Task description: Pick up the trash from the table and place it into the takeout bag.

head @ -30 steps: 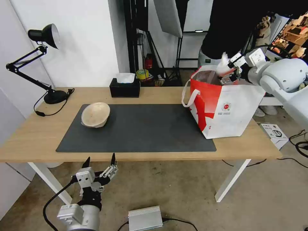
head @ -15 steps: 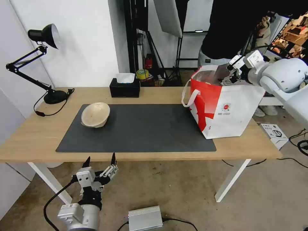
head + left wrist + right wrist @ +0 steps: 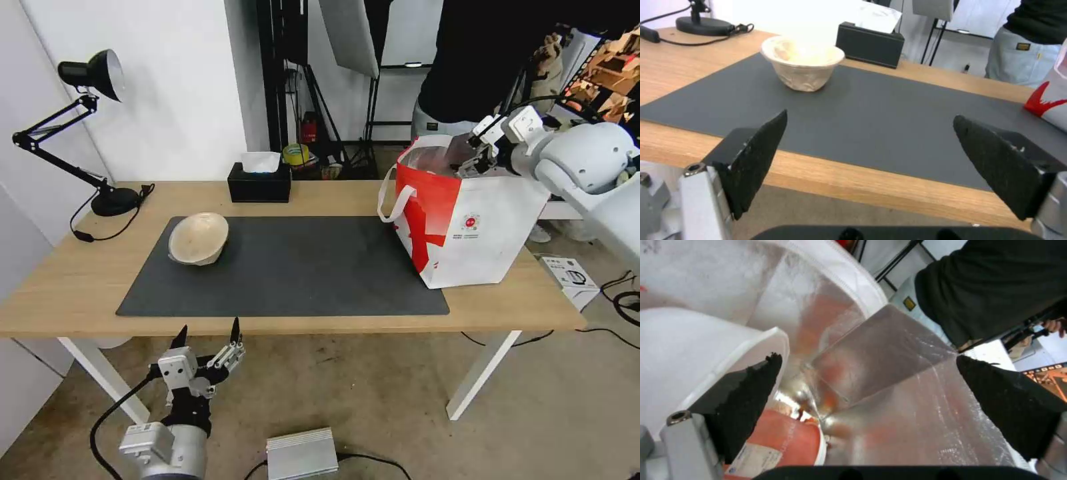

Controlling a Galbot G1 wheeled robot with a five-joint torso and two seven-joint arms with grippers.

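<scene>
Head view: R tool (image 3: pixel 475 155) spread empty over bag (image 3: pixel 467 227) mouth, pulp bowl (image 3: pixel 199 238) far from bag on mat; L wrist: L tool (image 3: pixel 871 146) wide open in front of worktop (image 3: pixel 666 50) edge; R wrist: white bowl (image 3: pixel 689 350), red cup (image 3: pixel 786 440) inside bag; risk: retracting finger snags foil, tips bag.

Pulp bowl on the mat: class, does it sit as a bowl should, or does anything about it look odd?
The beige pulp bowl sits as it should: in the head view it sits upright on the dark grey mat, its opening facing straight up. But its wall looks crumpled. Nothing appears spilled around it.
</scene>
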